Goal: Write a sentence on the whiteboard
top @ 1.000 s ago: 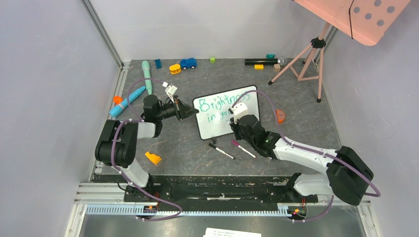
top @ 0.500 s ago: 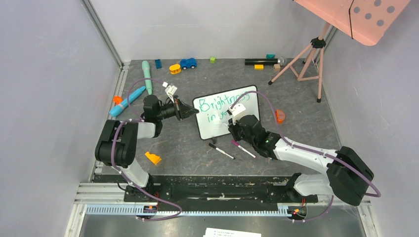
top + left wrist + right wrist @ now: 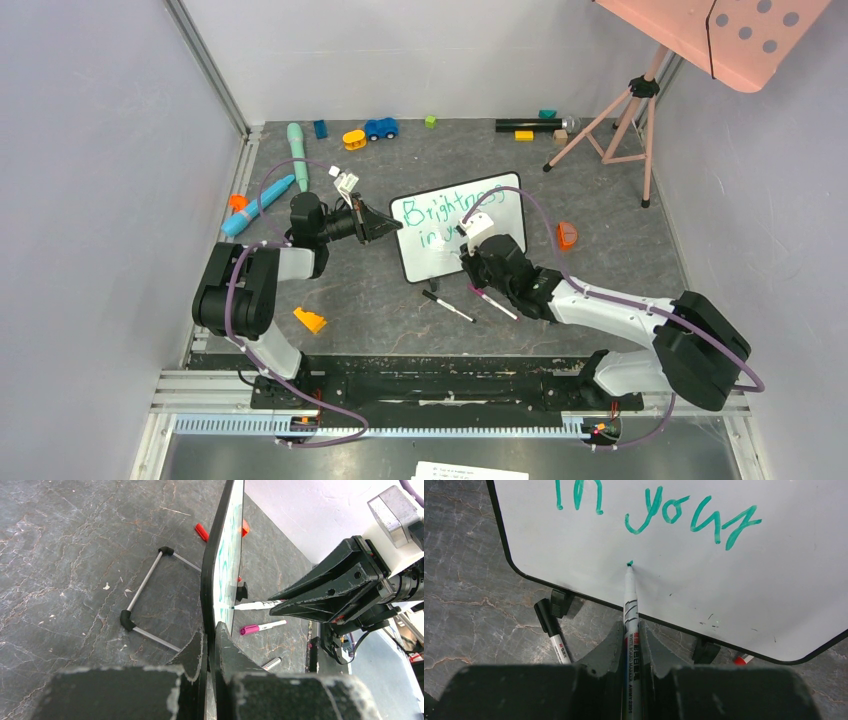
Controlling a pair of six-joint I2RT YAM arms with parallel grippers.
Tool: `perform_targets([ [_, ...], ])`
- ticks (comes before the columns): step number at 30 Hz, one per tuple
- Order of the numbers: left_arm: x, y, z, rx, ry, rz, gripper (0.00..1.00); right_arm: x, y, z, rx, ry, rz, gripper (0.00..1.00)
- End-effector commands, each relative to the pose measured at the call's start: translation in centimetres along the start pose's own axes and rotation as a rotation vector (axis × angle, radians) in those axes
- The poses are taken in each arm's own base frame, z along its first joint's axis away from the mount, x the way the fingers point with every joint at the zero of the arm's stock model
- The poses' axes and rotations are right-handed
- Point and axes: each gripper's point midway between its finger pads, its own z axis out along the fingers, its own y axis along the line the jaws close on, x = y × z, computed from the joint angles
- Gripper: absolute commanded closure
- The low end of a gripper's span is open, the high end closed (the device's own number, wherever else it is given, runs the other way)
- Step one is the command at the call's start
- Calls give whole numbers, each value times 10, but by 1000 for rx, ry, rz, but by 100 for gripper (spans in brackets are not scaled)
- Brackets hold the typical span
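Note:
The whiteboard stands tilted on its little feet at mid-table, and my left gripper is shut on its left edge. The left wrist view shows the board's black frame edge-on, pinched between the jaws of that gripper. The sentence reads "Brightness" with "in your" below it in teal. My right gripper is shut on a white marker. Its tip touches the board under "your", beside a small teal dot. From above, the right gripper covers the board's lower middle.
A black-capped marker and a pink-capped marker lie just in front of the board. A tripod carrying a pink dotted panel stands at the back right. Toys line the back edge, teal tubes lie at the left, and an orange wedge sits near the left arm.
My right gripper has moved only a little along the board with the marker. The left gripper and the board have not moved.

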Motion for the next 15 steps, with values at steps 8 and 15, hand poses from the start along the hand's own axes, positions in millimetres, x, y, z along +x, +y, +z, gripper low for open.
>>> perform_targets([
  [8, 1, 4, 3, 7, 7, 117, 98, -16, -19, -5, 110, -31, -7, 100],
  [15, 0, 3, 3, 6, 5, 119, 98, -19, -21, -5, 120, -34, -4, 100],
])
